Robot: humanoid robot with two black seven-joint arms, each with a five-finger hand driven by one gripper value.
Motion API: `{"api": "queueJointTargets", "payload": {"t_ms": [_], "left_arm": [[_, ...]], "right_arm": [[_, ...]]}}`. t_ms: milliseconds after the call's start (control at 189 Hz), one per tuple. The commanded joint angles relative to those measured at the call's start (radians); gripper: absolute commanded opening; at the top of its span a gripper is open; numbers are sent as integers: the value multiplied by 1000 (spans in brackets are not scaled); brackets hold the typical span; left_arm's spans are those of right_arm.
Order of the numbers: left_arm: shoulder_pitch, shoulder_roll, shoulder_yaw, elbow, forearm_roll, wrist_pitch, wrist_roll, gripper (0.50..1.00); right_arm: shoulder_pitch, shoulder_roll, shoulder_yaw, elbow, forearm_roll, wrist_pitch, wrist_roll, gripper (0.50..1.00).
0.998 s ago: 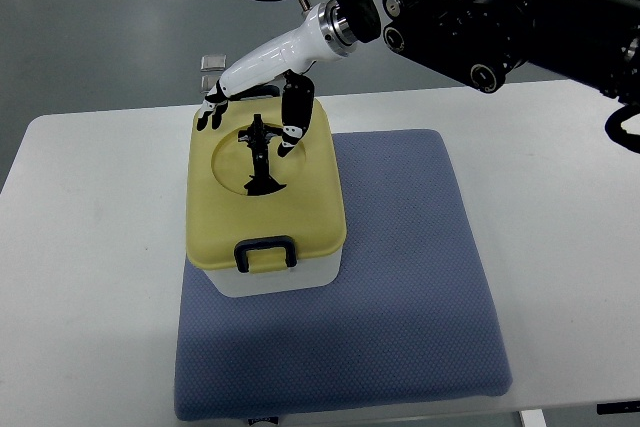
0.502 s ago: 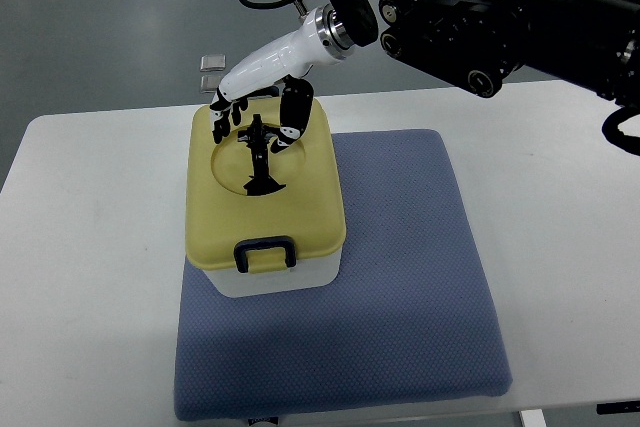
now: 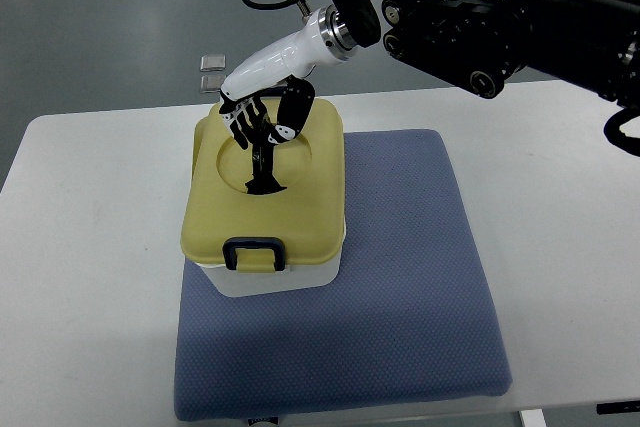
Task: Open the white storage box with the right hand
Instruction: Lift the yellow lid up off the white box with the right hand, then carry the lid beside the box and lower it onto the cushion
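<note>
Fingers (image 3: 243, 125) of the right hand (image 3: 258, 119) curl around the black handle (image 3: 262, 152) on the yellow lid (image 3: 262, 202). White storage box (image 3: 270, 274) sits on the blue mat (image 3: 400, 277), left side; the lid looks light, rigid plastic, best lifted by that handle.

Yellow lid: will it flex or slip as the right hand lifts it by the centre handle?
Probably stiff: the yellow lid tilts as one piece under the right hand. It may swing, held only by its black handle. Likely light moulded plastic.
</note>
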Motion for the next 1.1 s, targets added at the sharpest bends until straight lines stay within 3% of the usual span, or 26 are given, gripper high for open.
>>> {"api": "queueJointTargets", "payload": {"t_ms": [0, 412, 813, 1093], "left_arm": [[0, 0, -1, -1, 0, 0, 0, 1000], [0, 0, -1, 0, 0, 0, 0, 1000], [0, 0, -1, -1, 0, 0, 0, 1000], [0, 0, 1, -1, 0, 0, 0, 1000]], "right_arm": [[3, -2, 1, 0, 0, -5, 0, 500], [43, -71, 60, 0, 17, -8, 0, 500], [24, -261, 156, 0, 31, 0, 0, 500], [-66, -413, 162, 0, 63, 1, 0, 500]]}}
